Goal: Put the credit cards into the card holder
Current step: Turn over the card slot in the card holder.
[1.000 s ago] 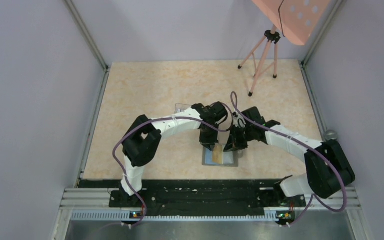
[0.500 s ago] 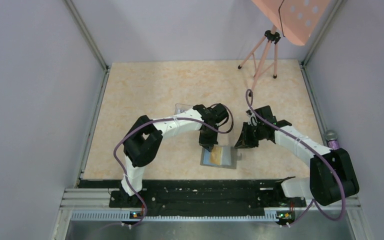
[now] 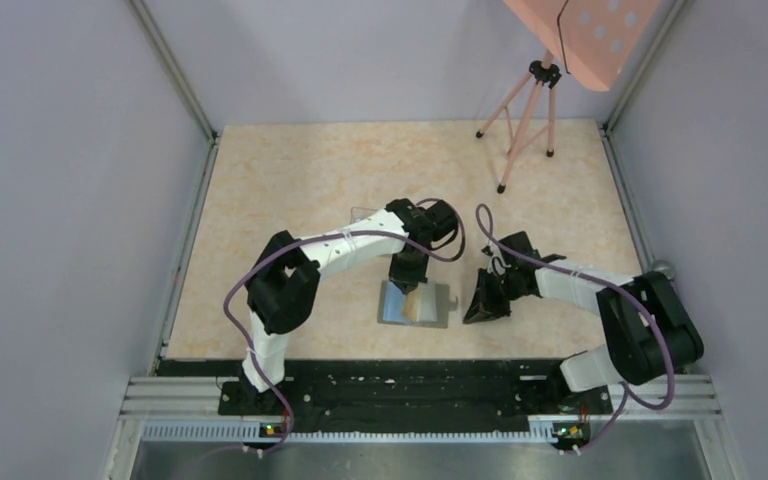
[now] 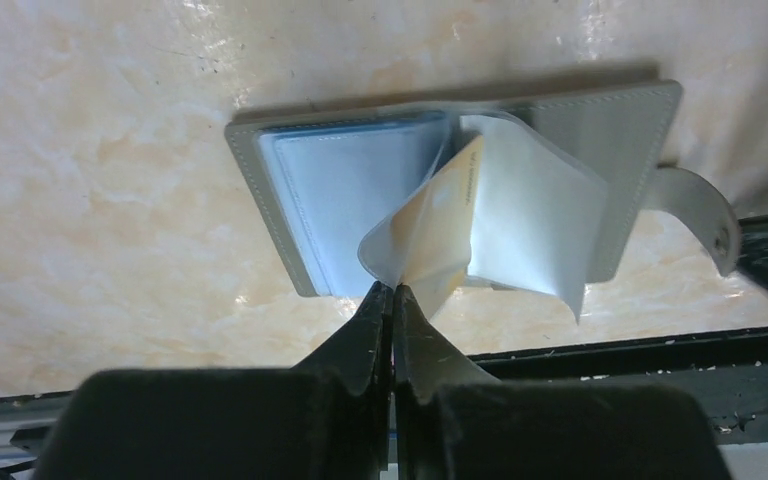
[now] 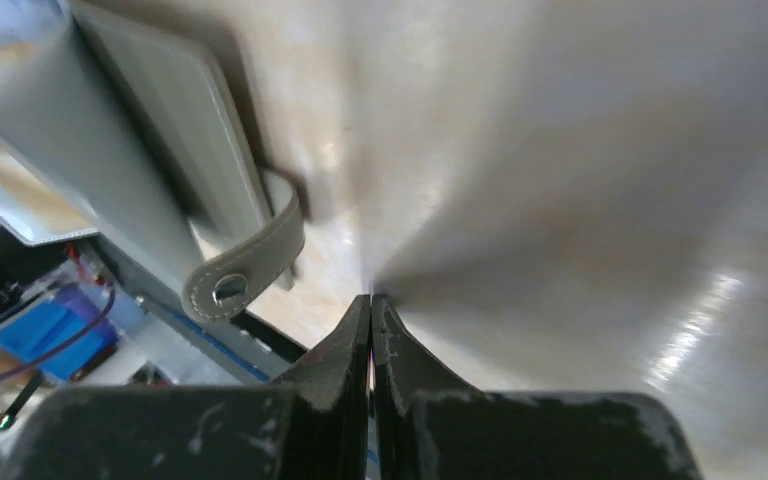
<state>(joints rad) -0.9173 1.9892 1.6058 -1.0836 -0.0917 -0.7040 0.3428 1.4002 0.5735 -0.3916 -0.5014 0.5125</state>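
Seating step: the left gripper (image 4: 392, 290), clenched at a sleeve (image 4: 530, 230) corner, tends the orange card (image 4: 447, 215) in the card holder (image 4: 340, 195) by the table's (image 3: 290, 190) near edge (right gripper (image 5: 371, 300) clenched, empty); next, push it home.

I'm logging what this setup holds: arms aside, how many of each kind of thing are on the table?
Card holder: 1
Card: 1, in a sleeve of the holder
Clear box: 1, mostly hidden by the left arm
Tripod: 1
Total: 4
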